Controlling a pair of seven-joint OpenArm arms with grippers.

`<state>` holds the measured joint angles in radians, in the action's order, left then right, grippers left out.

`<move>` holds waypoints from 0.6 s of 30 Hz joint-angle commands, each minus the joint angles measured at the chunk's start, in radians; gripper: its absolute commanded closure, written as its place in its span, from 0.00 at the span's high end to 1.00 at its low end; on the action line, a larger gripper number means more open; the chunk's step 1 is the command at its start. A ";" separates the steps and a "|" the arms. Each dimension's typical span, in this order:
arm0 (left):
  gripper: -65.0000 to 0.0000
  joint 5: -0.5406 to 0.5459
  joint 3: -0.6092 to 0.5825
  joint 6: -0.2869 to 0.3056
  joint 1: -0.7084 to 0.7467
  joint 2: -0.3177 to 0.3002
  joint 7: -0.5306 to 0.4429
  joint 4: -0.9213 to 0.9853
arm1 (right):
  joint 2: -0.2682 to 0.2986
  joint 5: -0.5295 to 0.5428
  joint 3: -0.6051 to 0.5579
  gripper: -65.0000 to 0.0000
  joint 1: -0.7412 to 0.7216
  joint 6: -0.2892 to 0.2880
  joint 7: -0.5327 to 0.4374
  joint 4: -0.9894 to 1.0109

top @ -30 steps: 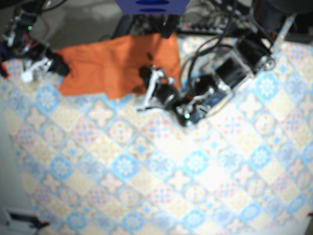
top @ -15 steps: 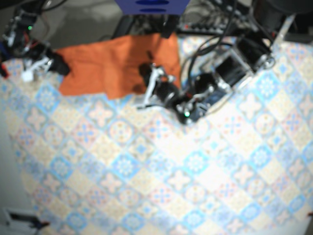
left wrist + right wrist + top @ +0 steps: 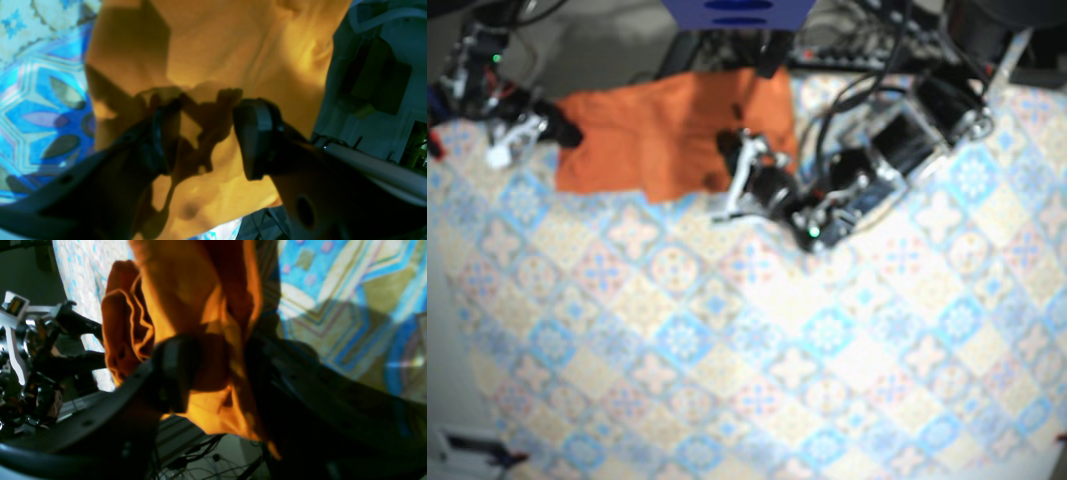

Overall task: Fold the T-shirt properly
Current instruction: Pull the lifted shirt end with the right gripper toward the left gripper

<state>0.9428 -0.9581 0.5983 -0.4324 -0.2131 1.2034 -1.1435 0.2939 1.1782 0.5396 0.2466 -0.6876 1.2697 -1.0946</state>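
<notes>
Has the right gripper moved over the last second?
Yes. In the base view the right gripper has shifted slightly toward the view's right, nearer the blue box at the top edge, dragging the shirt with it.

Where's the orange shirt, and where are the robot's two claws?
T-shirt (image 3: 667, 135): base view, middle of cloth.
left gripper (image 3: 208, 135): left wrist view, between fingertips.
right gripper (image 3: 220, 370): right wrist view, between fingertips.

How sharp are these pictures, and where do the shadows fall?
Base view: soft all over, tablecloth pattern smeared. Left wrist view: left gripper dark and blurred, casting hard shadows on the T-shirt. Right wrist view: right gripper silhouetted, T-shirt folds out of focus.
</notes>
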 commanded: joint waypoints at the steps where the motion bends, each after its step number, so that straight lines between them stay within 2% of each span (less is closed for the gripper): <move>1: 0.45 0.014 0.008 0.002 -0.023 0.004 -0.012 -0.016 | 0.017 0.019 -0.003 0.31 -0.006 -0.011 -0.017 -0.014; 6: 0.45 0.014 0.008 0.002 -0.021 0.004 -0.024 -0.016 | 0.017 0.019 -0.052 0.09 -0.006 -0.011 -0.048 -0.014; 9: 0.45 0.014 0.008 0.002 -0.021 0.004 -0.024 -0.016 | 0.018 0.018 -0.079 0.00 -0.006 -0.011 -0.066 -0.014; 13: 0.44 0.014 0.008 0.002 -0.021 0.004 -0.024 -0.016 | 0.020 0.009 -0.115 0.00 -0.022 -0.011 -0.091 -0.048; 18: 0.44 0.014 0.008 0.002 -0.021 0.001 -0.024 -0.016 | 0.018 -0.079 -0.118 0.00 -0.023 -0.011 -0.092 -0.146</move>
<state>0.9424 -0.9581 0.5983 -0.4324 -0.2150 1.1885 -1.1435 0.2966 1.0740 0.4133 0.2276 -0.6849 1.1870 -1.2263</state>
